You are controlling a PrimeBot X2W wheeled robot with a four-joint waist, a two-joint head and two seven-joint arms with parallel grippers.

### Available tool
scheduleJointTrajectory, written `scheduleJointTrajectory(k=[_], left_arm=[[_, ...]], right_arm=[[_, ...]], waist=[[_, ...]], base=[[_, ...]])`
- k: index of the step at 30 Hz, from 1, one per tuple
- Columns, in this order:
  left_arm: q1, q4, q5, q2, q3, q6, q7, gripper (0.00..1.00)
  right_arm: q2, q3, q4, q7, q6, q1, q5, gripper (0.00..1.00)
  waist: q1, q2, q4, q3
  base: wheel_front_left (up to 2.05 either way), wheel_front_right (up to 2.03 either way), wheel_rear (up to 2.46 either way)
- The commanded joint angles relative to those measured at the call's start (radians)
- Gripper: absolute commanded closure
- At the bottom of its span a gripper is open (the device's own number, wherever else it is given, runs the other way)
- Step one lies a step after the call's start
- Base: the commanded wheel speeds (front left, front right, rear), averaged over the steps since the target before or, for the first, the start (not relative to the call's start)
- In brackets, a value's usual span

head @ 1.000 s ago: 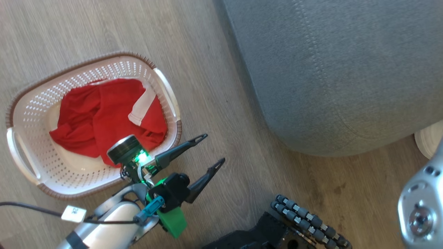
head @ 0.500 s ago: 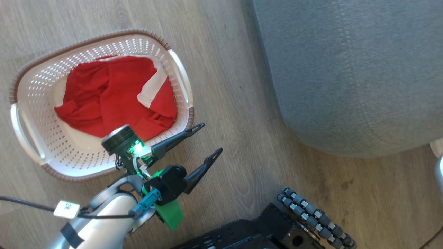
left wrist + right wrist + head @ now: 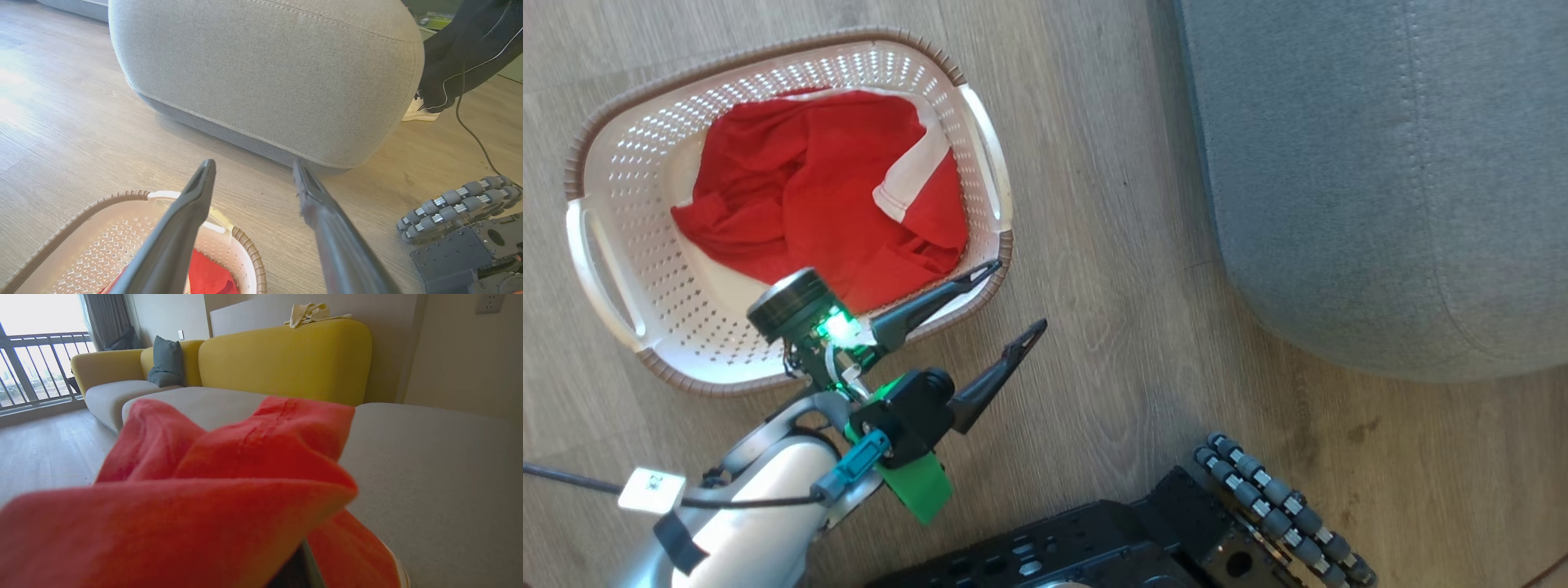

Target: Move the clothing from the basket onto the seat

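Clothing (image 3: 825, 188) in the basket (image 3: 605, 269) looks soft, light, floppy; pinch a raised fold. Left gripper (image 3: 1019, 294) gapes at the rim; right gripper, hidden, is clamped on more clothing

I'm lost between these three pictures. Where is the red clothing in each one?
Head view: red clothing at the upper left, inside the basket.
Left wrist view: a red patch at the bottom edge, inside the basket.
Right wrist view: red fabric across the foreground, above the grey seat.
Shared landmark: the grey seat, in all three.
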Motion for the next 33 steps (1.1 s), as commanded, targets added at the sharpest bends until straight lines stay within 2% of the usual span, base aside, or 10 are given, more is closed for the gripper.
scheduleJointTrajectory(k=[1, 6, 18, 19, 20, 21, 26, 33], left_arm=[[0.002, -0.037, -0.001, 0.019, 0.029, -0.001, -0.005, 0.00], [0.004, -0.039, 0.001, 0.018, 0.039, -0.001, -0.005, 0.00], [-0.005, -0.034, 0.001, 0.010, 0.044, -0.001, -0.005, 0.00], [-0.007, -0.033, 0.001, 0.009, 0.044, -0.001, -0.005, 0.00], [-0.008, -0.033, 0.001, 0.008, 0.043, -0.001, -0.005, 0.00], [-0.009, -0.033, 0.002, 0.008, 0.042, -0.001, -0.005, 0.00], [-0.008, -0.027, 0.001, -0.001, 0.039, -0.001, -0.005, 0.00], [-0.001, -0.010, -0.004, -0.034, 0.029, -0.001, -0.005, 0.00]], right_arm=[[-0.031, 0.000, -0.017, -0.002, 0.000, -0.025, -0.019, 1.00], [-0.035, -0.028, 0.063, -0.002, 0.000, -0.009, -0.086, 1.00], [-0.025, -0.100, 0.138, -0.002, 0.000, -0.027, -0.194, 1.00], [-0.029, -0.108, 0.120, -0.002, 0.000, -0.022, -0.215, 0.65], [-0.027, -0.121, 0.104, -0.002, 0.000, -0.019, -0.230, 0.16], [-0.021, -0.135, 0.096, -0.002, 0.000, -0.017, -0.242, 0.00], [-0.009, -0.157, 0.104, -0.002, 0.000, -0.013, -0.301, 0.00], [-0.030, -0.172, 0.158, -0.002, 0.000, 0.019, -0.402, 0.00]], waist=[[0.0000, 0.0000, 0.003, 0.008], [0.0000, 0.0000, 0.007, 0.019], [0.0000, 0.0000, 0.006, 0.014], [0.0000, 0.0000, 0.006, 0.012], [0.0000, 0.0000, 0.006, 0.009], [0.0000, 0.0000, 0.006, 0.005], [0.0000, 0.0000, 0.004, -0.020], [0.0000, 0.0000, 0.002, -0.087]], base=[[0.00, 0.00, 0.00], [0.00, 0.00, 0.00], [0.00, 0.00, 0.00], [0.00, 0.00, 0.00], [0.00, 0.00, 0.00], [0.00, 0.00, 0.00], [0.00, 0.00, 0.00], [0.00, 0.00, 0.00]])
